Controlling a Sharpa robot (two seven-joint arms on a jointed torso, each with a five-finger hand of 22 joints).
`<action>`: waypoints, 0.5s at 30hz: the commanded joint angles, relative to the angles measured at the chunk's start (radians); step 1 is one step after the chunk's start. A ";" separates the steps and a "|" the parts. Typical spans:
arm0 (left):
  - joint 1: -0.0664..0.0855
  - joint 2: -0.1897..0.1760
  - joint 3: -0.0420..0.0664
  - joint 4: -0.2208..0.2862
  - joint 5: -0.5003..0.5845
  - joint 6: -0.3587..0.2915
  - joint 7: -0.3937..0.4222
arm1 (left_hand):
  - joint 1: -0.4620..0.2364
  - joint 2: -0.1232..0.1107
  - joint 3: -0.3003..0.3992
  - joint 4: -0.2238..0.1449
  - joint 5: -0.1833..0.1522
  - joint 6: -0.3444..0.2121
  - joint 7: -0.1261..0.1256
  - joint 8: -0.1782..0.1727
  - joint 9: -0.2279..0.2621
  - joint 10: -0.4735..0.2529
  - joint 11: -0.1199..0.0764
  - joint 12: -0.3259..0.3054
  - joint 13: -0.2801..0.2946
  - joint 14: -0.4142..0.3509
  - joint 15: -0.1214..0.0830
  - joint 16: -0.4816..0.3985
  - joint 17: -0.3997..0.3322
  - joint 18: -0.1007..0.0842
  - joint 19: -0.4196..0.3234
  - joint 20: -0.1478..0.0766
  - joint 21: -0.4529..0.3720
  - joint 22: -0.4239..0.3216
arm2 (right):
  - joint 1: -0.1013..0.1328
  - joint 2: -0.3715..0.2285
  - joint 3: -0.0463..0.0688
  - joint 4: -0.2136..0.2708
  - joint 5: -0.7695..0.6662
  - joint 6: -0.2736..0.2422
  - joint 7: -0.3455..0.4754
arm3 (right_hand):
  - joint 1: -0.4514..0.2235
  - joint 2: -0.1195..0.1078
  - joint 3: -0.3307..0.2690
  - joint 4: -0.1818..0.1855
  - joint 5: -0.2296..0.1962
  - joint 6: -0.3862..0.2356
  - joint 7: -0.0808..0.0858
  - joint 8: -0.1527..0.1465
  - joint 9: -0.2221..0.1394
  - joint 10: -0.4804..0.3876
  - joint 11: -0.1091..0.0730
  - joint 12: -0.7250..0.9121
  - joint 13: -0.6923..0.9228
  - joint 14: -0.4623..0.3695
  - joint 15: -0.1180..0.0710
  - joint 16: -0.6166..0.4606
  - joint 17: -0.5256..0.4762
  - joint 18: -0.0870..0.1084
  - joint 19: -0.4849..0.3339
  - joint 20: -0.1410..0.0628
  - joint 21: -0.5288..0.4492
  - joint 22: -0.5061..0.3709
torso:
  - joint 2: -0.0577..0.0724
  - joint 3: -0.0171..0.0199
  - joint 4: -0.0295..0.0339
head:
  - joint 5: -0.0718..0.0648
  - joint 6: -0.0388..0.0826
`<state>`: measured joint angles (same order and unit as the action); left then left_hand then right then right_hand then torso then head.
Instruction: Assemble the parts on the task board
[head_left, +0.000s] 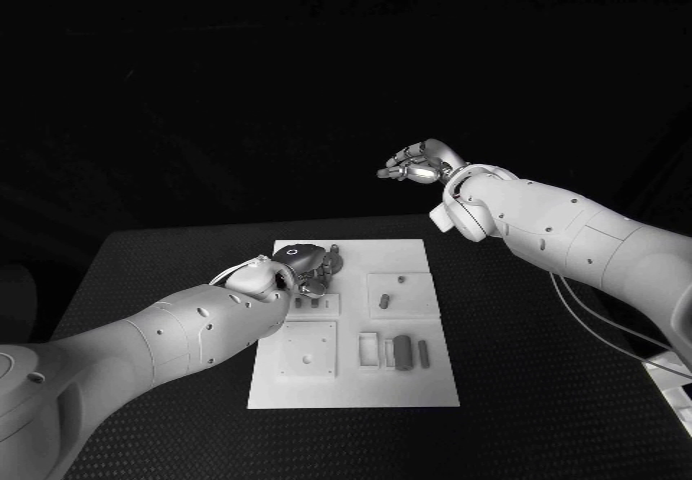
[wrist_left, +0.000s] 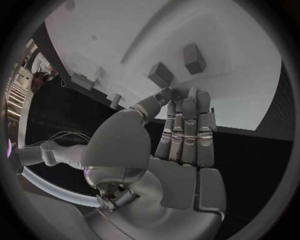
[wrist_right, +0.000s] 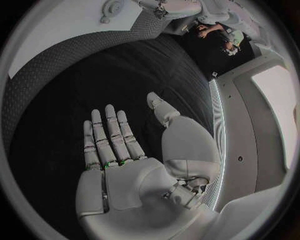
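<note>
Silver left hand (head_left: 307, 268) low over task board (head_left: 355, 395); right hand (head_left: 418, 163) raised, fingers (wrist_right: 106, 131) spread.

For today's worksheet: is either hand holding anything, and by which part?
Right hand: nothing, its fingers spread. Left hand reaches over the white board; a hold cannot be told.

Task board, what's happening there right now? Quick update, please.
Left hand down over the task board, grip unclear. Right hand open, raised beyond the table. Parts lie on the board. Nothing in the way.
</note>
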<state>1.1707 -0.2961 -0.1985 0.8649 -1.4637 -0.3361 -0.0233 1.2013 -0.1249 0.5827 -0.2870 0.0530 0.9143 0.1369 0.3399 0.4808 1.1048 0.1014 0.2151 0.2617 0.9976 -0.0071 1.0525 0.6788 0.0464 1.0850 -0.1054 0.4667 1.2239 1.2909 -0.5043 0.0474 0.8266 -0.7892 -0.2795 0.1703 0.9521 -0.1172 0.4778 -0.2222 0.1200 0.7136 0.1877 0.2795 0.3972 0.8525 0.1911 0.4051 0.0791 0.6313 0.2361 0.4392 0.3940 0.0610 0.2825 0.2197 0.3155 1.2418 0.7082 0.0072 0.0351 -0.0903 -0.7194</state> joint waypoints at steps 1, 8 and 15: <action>-0.001 0.003 0.000 0.002 0.006 0.010 0.008 | 0.003 0.013 0.009 -0.001 -0.002 0.007 0.001 0.001 -0.001 0.010 0.001 -0.003 0.001 0.009 0.000 0.005 0.002 0.039 0.007 -0.001 0.005 0.003 | 0.000 0.000 0.001 0.001 -0.001 0.012 0.013 | -0.001 0.010 0.001 -0.005 -0.002 -0.007 0.047 0.005 -0.001 -0.004 0.004 -0.001 -0.001 0.006 -0.001 -0.001 0.001 0.020 0.006 -0.002 -0.005 -0.001 | 0.000 0.0001 -0.0003 | 0.000 0.000; -0.001 0.009 0.000 -0.013 -0.001 0.068 -0.003 | 0.025 0.022 0.022 -0.003 -0.002 0.013 0.007 -0.001 -0.002 0.024 -0.004 -0.008 0.002 0.019 -0.004 0.014 0.005 0.043 0.018 -0.004 0.010 0.010 | 0.000 0.000 0.001 0.003 -0.001 0.013 0.013 | -0.002 0.010 0.000 -0.005 -0.002 -0.007 0.047 0.005 -0.001 -0.004 0.004 -0.001 -0.002 0.006 0.000 -0.002 0.001 0.020 0.006 -0.001 -0.006 -0.001 | 0.000 0.0001 -0.0004 | 0.000 0.000; -0.005 0.018 0.000 -0.038 0.000 0.080 0.003 | 0.021 0.025 0.021 -0.001 -0.002 0.006 0.005 -0.008 -0.006 0.021 0.000 -0.023 -0.003 0.020 -0.001 0.011 0.002 0.042 0.019 -0.002 0.009 0.015 | 0.000 0.000 0.001 0.009 -0.001 0.013 0.013 | -0.002 0.010 0.000 -0.005 -0.002 -0.006 0.047 0.005 -0.001 -0.004 0.004 -0.001 -0.002 0.006 0.000 -0.002 0.001 0.020 0.006 -0.001 -0.007 -0.002 | 0.001 0.0003 -0.0014 | -0.002 -0.001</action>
<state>1.1711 -0.2798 -0.1955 0.8321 -1.4637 -0.3002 -0.0227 1.2210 -0.1052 0.6018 -0.2896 0.0530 0.9200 0.1425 0.3331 0.4758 1.1246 0.0962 0.1966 0.2629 1.0113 -0.0106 1.0640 0.6821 0.0466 1.0993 -0.1090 0.4734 1.2383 1.2909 -0.5039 0.0474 0.8331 -0.7891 -0.2789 0.1707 0.9521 -0.1172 0.4777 -0.2222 0.1200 0.7136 0.1877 0.2795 0.3973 0.8525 0.1911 0.4051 0.0783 0.6312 0.2361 0.4391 0.3939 0.0610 0.2825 0.2197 0.3118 1.2418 0.7088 0.0073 0.0340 -0.0911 -0.7200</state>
